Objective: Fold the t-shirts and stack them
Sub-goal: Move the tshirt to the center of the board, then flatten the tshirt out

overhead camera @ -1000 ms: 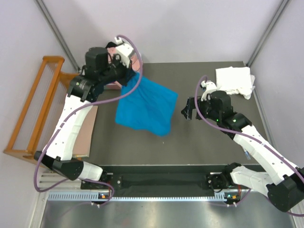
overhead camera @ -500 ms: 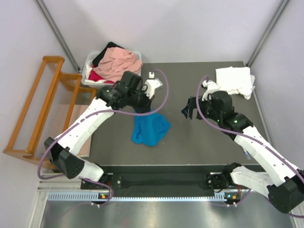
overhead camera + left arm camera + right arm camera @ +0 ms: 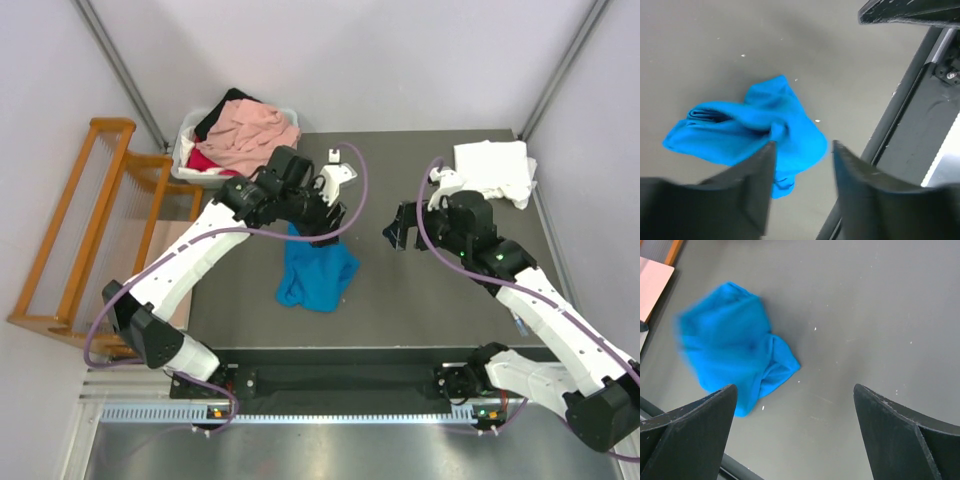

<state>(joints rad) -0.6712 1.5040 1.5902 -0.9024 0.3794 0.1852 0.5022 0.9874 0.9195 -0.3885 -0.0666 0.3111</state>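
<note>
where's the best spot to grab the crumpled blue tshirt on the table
Probably the raised ridge of folds across the middle of the blue t-shirt, taken straight down from above: it lies crumpled on the table, and its edges hug the surface, leaving little to pinch there.

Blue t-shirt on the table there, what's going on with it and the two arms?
The blue t-shirt lies crumpled on the table, not yet folded. The left gripper hangs right over it, jaws apart, gripping nothing. The right gripper hovers wide open to its right, empty. A white t-shirt sits at the far right corner; more tees fill the white tub.
</note>
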